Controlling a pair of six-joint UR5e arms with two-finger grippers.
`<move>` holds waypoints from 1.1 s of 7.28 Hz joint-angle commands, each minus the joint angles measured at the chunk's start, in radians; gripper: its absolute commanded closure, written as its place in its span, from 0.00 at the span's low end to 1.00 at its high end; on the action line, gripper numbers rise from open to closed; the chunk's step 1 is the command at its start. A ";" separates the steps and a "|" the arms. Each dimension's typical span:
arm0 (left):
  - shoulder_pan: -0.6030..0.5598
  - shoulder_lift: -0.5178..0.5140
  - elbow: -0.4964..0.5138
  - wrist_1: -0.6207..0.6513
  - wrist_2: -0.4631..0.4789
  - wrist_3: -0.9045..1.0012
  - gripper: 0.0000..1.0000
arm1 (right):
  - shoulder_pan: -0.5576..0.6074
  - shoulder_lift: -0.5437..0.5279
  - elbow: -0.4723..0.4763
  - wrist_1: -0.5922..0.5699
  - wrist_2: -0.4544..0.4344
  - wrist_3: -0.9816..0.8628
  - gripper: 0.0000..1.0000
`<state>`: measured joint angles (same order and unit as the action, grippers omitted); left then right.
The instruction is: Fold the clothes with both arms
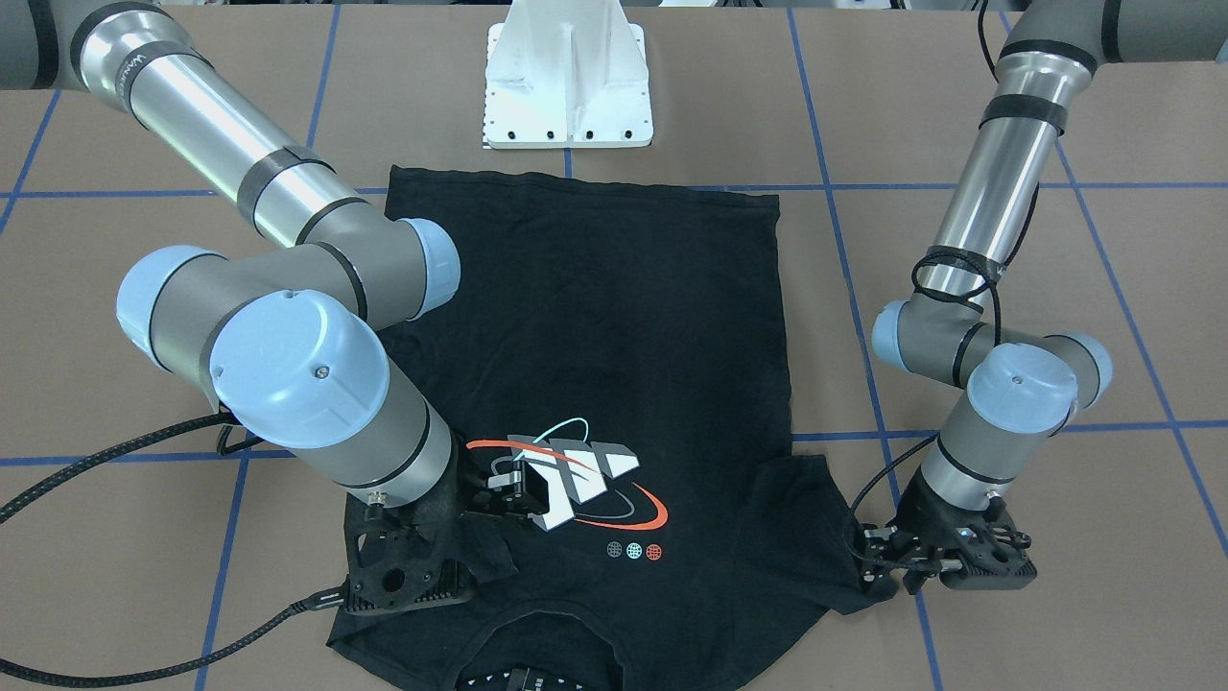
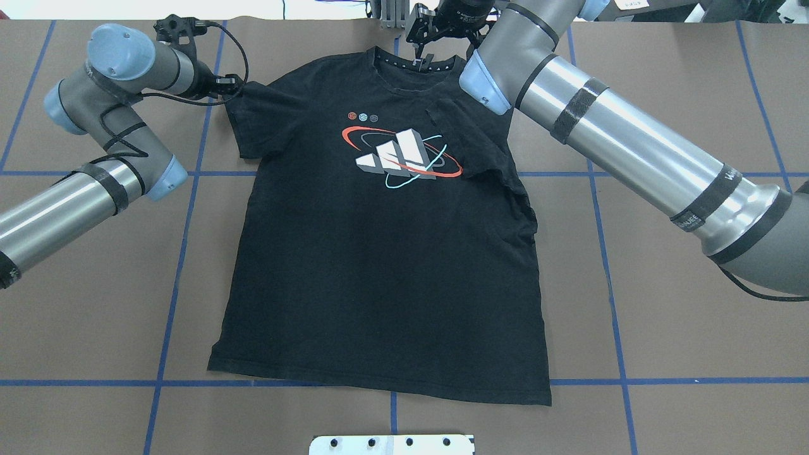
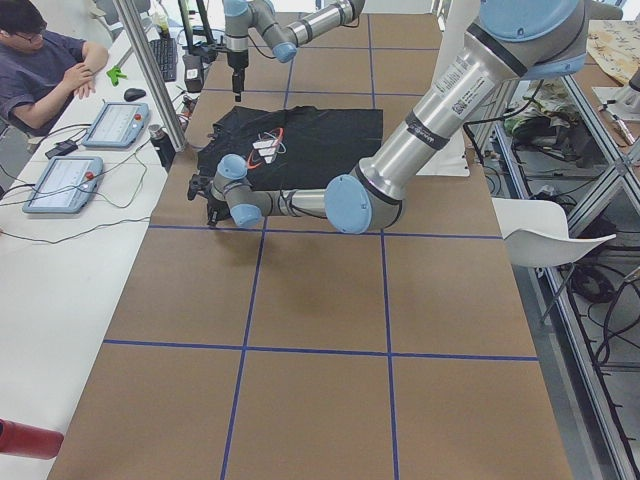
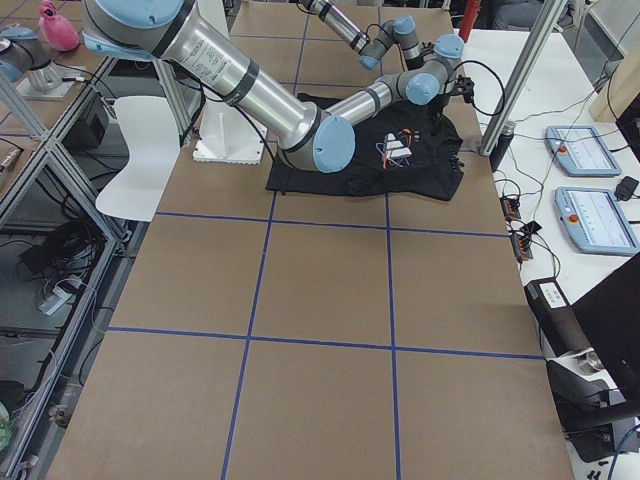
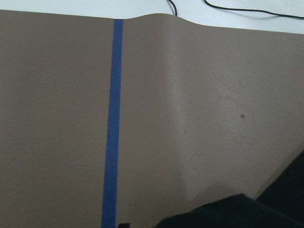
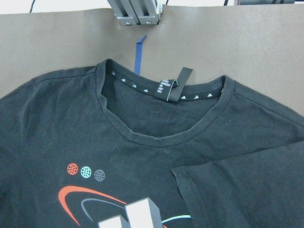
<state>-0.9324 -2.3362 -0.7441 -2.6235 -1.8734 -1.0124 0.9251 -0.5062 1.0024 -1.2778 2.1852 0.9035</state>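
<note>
The black T-shirt (image 2: 379,265) lies flat and print-up on the brown table (image 2: 663,316), between the two grippers. The right gripper (image 2: 442,41) hangs above the collar (image 6: 156,137). Its fingers look spread, with nothing between them. Below it and toward the robot, the right sleeve (image 2: 471,139) is folded in over the chest and covers one edge of the print (image 2: 401,155).

The left gripper (image 1: 878,561) sits low at the table, its tips right at the hem of the left sleeve (image 2: 253,117). I cannot tell whether it has pinched the cloth or merely touches it. Its wrist camera shows no fingers, only a blue tape line (image 5: 111,123) and a corner of black fabric. From the front, the right arm's wrist hides the shirt's shoulder, and the collar is cut off at the bottom edge.
</note>
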 commanded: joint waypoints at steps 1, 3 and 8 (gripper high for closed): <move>0.001 0.000 0.000 0.000 0.000 0.000 0.43 | 0.000 0.000 -0.001 0.000 -0.007 0.000 0.01; 0.003 0.000 0.000 0.000 0.000 0.000 0.49 | -0.003 0.000 -0.001 0.000 -0.008 0.000 0.01; 0.004 -0.003 0.000 0.000 -0.001 0.000 0.89 | -0.002 0.000 -0.001 0.000 -0.013 0.000 0.01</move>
<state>-0.9280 -2.3380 -0.7439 -2.6231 -1.8740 -1.0129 0.9228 -0.5062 1.0017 -1.2772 2.1722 0.9035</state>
